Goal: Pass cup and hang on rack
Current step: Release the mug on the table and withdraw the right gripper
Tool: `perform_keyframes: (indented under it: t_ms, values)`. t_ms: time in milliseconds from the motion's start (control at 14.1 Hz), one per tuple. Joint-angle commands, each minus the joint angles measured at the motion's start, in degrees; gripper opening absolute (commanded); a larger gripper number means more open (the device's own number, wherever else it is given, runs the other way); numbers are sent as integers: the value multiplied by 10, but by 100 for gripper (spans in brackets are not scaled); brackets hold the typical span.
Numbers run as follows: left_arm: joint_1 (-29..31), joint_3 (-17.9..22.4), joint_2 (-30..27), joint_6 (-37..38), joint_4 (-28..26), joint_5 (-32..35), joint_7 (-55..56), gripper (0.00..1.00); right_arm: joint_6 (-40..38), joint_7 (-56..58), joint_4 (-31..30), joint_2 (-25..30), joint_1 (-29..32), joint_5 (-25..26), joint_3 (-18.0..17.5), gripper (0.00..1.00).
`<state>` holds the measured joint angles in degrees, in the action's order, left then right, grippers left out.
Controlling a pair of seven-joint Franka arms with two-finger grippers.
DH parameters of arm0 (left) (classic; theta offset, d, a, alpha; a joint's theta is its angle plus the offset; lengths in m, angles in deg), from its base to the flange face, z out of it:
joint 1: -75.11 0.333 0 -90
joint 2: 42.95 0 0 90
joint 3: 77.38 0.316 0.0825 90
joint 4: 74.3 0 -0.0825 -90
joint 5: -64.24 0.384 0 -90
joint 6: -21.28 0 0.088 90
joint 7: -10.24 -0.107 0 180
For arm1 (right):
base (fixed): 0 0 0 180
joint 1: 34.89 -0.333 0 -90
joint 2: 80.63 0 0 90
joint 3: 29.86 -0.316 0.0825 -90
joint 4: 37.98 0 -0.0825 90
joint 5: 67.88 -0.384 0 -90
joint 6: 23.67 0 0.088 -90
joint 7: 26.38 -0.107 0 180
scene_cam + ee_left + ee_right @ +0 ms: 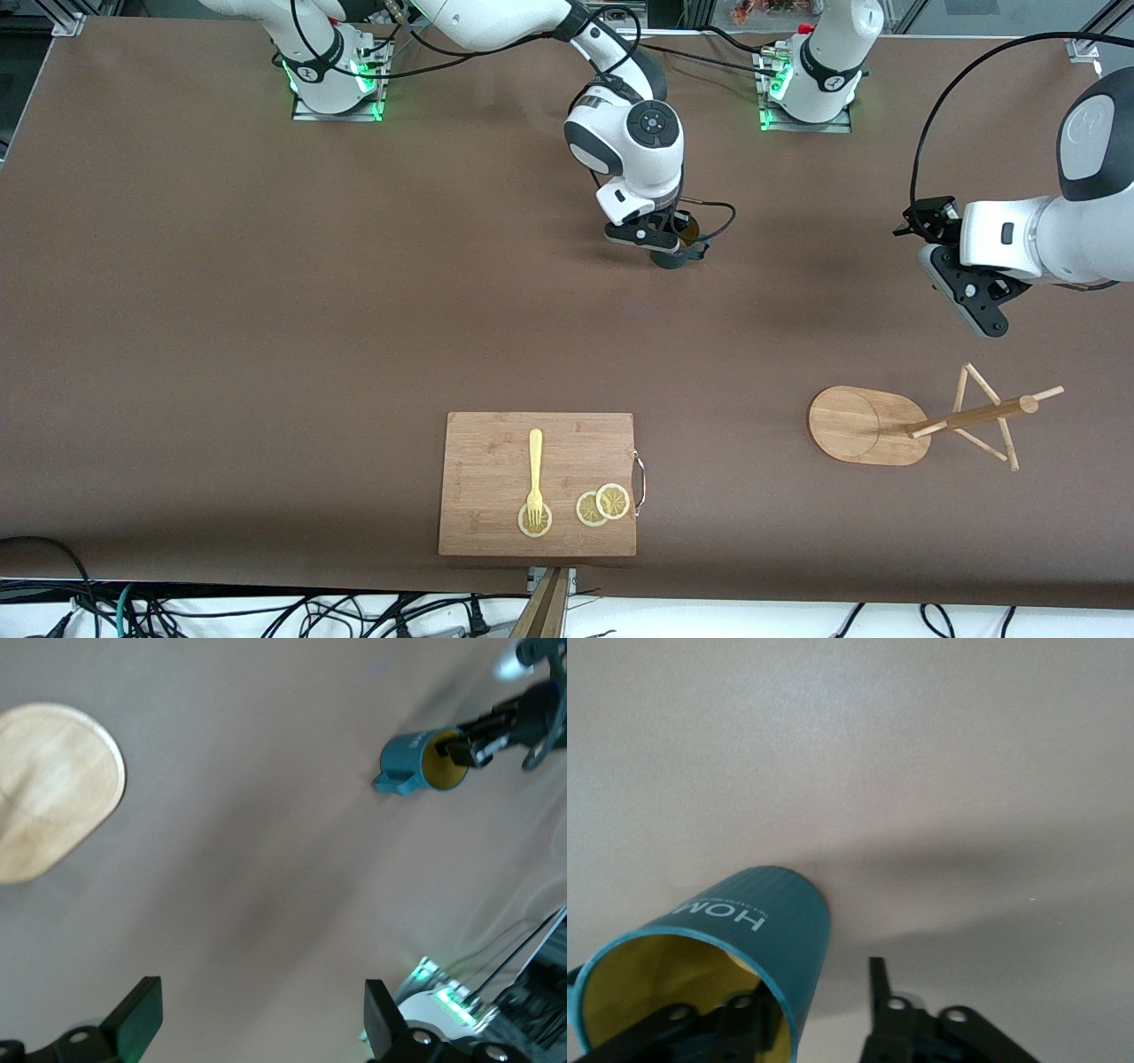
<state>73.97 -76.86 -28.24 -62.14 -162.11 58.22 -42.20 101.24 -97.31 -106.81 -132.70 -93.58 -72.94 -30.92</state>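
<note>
The teal cup [680,248] with its yellow inside stands on the table near the middle, between the two arm bases. My right gripper [675,237] is down at its rim and open. In the right wrist view one finger [744,1014] is inside the cup [757,926] and the other finger [877,979] stands clear outside its wall. The left wrist view shows the cup [416,762] with the right gripper [474,744] at its mouth. My left gripper [985,323] hangs open and empty over the table by the wooden rack [970,418], whose oval base [49,788] shows too.
A wooden cutting board [496,523] lies close to the front camera, with a yellow fork [535,478] and lemon slices [602,505] on it. Cables trail along the table's front edge. Brown tabletop lies between the cup and the rack.
</note>
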Motion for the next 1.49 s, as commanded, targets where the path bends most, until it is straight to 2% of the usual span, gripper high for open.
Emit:
perform_keyframes:
  t_ms: [0,142,213,355,426,639,852,994,1136,1278,1420]
  values:
    - [6,0,-21,-40,-50,-15,-100,100,-89,5,56,25,15,1,1,100]
    - [5,-1,-22,-48,-66,-32,-186,100,-151,6,80,64,34,1,1,100]
    - [6,0,-22,-64,-84,-66,-231,100,-164,7,79,94,37,7,6,100]
    - [8,0,-22,-103,-131,-129,-301,100,-205,18,77,144,60,8,50,100]
    - [4,-1,-22,-127,-154,-149,-325,100,-235,48,77,158,77,0,76,100]
    - [-1,-7,-22,-193,-226,-232,-425,100,-312,232,77,205,189,-50,83,100]
    - [0,-57,-25,-263,-274,-274,-471,100,-375,360,75,239,248,-50,104,100]
    - [-1,-87,-35,-300,-302,-275,-472,100,-400,423,69,259,254,-50,145,100]
    - [-1,-102,-40,-322,-334,-276,-475,100,-412,496,33,290,254,-53,189,100]
    - [0,-103,-41,-340,-354,-281,-537,100,-412,538,-24,337,254,-56,223,100]
    - [5,-102,-39,-353,-387,-336,-612,100,-407,572,-74,382,254,-50,244,100]
